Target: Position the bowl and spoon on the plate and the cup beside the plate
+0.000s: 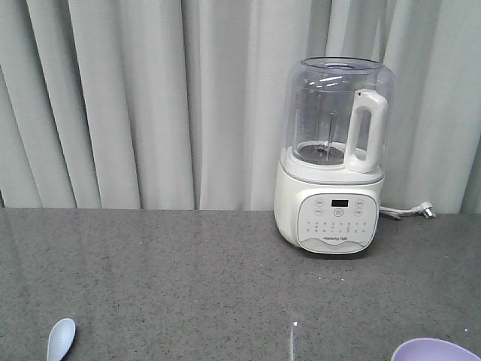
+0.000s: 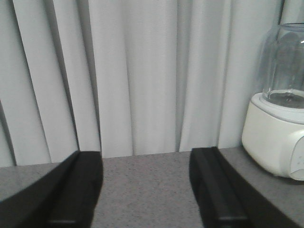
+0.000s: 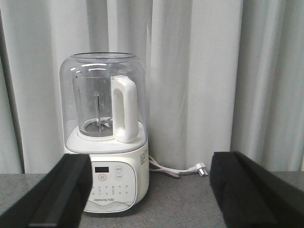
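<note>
- Left jaws: spread wide, nothing between them. The left wrist view shows only bare tabletop [image 2: 142, 190], curtain [image 2: 137, 76] and the edge of the blender [image 2: 278, 137] at the right of the frame.
- Right jaws: also wide apart and empty, facing the blender across the tabletop.
- Spoon [image 1: 60, 338]: lower left corner of the front view, flat on the tabletop. Scoop is toward the top of the frame and the handle runs down out of the frame, so the long axis is roughly vertical in the picture.
- Bowl [image 1: 436, 350]: lower right edge of the front view, only its rim shows. It is well apart from the spoon.
- Plate and cup: not in any view.
- Neither wrist view shows a task item, so both lie below or short of the jaws.
- Judgement: the left arm looks nearer the spoon and the right nearer the bowl.
</note>
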Controlling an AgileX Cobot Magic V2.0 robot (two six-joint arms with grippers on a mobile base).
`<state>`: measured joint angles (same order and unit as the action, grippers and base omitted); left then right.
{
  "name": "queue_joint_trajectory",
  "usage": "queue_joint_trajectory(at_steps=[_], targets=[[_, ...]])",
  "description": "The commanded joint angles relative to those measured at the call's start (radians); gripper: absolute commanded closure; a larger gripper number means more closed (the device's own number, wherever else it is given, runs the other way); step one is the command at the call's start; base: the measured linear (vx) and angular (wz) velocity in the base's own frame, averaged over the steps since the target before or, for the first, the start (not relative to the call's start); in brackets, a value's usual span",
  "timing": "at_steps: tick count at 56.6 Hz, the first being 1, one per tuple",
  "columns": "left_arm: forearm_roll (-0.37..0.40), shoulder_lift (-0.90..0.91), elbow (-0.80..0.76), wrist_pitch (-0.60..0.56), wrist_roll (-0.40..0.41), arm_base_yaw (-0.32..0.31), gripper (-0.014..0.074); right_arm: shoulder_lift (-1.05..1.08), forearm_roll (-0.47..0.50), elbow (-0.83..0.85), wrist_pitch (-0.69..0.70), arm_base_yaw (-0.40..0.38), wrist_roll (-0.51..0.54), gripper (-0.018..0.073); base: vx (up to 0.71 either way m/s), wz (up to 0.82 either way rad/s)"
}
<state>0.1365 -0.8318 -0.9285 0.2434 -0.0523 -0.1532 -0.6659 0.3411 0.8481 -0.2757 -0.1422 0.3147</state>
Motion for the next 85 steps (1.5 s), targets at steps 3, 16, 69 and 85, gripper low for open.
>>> queue_joint_trajectory(at_steps=[3, 16, 69, 85], targets=[[0.12, -0.027, -0.035, -0.038, 0.029, -0.005, -0.0039, -0.008, 0.034, 0.033, 0.099, -0.003, 0.007, -0.007, 0.0, 0.0], [0.079, -0.188, -0.035, 0.141, 0.004, -0.005, 0.0045, -0.008, 0.034, 0.033, 0.099, -0.003, 0.007, -0.0007, 0.0, 0.0], [0.012, -0.745, -0.036, 0.333, 0.093, -0.005, 0.0131, -0.078, 0.032, 0.033, 0.071, -0.003, 0.006, 0.002, 0.0, 0.0], [-0.145, -0.781, -0.036, 0.43, 0.168, -0.005, 0.0448, -0.078, 0.032, 0.033, 0.071, -0.003, 0.006, 0.002, 0.0, 0.0]])
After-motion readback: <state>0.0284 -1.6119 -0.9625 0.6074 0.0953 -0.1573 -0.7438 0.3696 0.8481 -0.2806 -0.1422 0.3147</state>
